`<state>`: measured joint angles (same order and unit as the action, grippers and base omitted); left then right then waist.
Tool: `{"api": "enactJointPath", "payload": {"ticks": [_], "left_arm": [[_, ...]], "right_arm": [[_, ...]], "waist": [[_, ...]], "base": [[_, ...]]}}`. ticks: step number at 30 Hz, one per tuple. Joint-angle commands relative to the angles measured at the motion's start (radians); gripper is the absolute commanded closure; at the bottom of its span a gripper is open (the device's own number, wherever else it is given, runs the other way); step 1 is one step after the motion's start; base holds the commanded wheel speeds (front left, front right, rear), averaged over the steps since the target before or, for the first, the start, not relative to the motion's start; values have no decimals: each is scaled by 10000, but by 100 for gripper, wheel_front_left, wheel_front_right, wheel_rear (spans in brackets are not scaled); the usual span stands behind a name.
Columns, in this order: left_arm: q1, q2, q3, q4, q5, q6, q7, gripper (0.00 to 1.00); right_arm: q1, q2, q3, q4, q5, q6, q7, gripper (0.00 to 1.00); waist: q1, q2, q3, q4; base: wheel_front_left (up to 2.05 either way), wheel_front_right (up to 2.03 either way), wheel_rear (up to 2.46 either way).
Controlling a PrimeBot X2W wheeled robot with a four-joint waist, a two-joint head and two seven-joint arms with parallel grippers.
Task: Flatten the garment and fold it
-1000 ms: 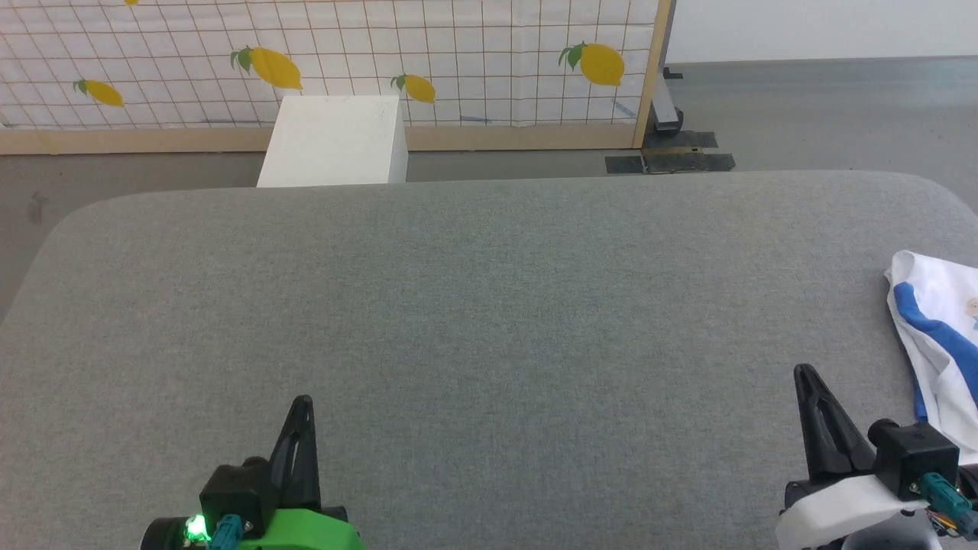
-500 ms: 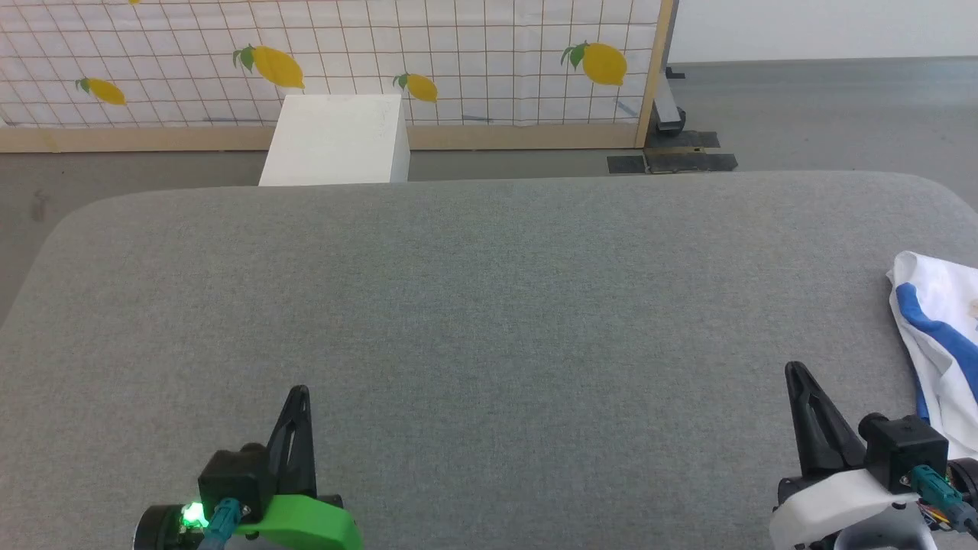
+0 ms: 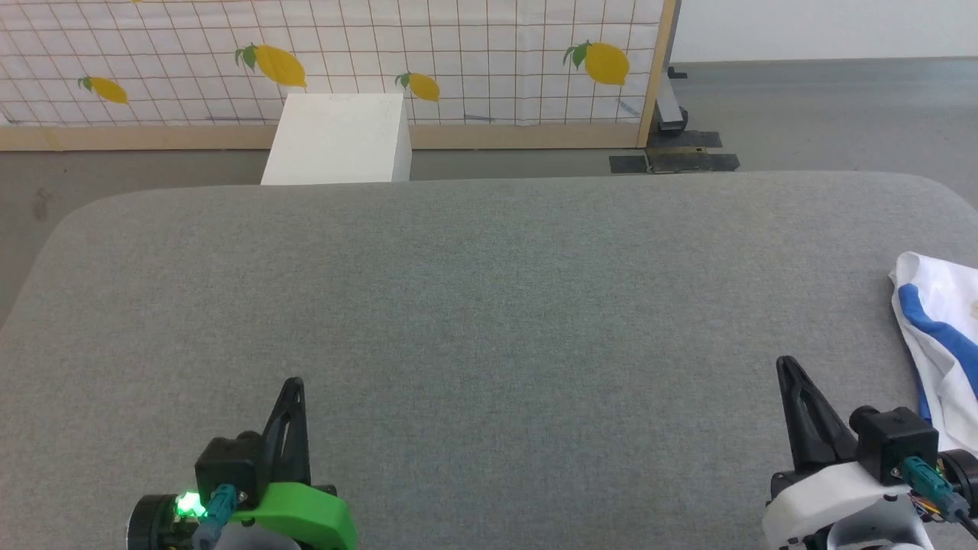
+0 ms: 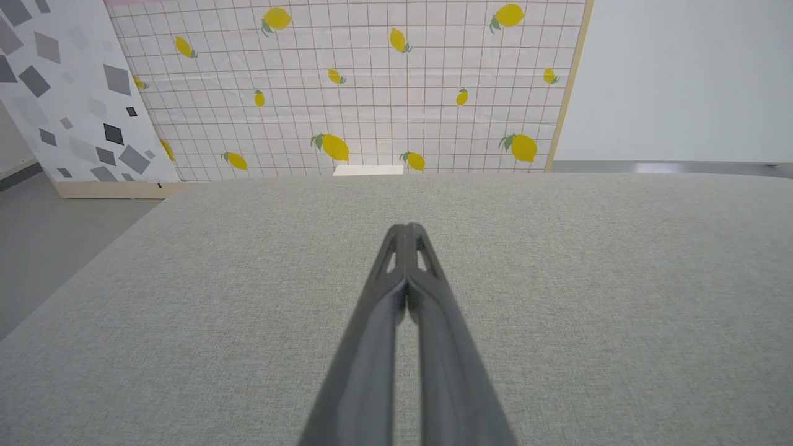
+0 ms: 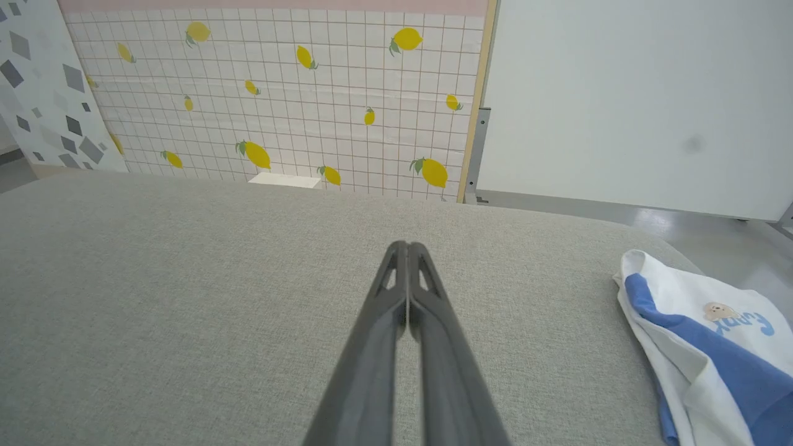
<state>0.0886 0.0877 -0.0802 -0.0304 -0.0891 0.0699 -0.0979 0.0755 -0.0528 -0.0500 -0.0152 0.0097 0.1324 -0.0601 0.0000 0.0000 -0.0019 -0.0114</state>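
Two closed, empty | left claw [image 3: 293, 384] | right claw [image 3: 786, 365] | garment [image 3: 938, 325] bunched, untouched

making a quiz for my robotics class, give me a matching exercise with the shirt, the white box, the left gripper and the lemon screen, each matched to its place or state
Things:
1. shirt
2. white box
3. left gripper
4. lemon screen

Places or states:
a. shut, over the bare grey table, lower left of the head view
b. standing upright at the back
c. crumpled at the table's right edge
d. just beyond the table's far edge

Pairs: 1-c, 2-d, 3-a, 4-b
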Motion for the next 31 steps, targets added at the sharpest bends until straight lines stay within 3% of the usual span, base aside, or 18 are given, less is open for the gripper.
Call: {"api": "enactJointPath", "payload": {"ticks": [1,31], "left_arm": [[-205,-82,54,48,109,-93,48,100],[-652,-274,545,216,622,-490,659,100]], "right_arm": [[-227,16,47,37,-33,-11,59,100],[-573,23,344,113,-75,-15,414,100]], "waist": [[0,0,0,3],[0,0,12,76]], "base": [[0,0,0],[0,0,0]]}}
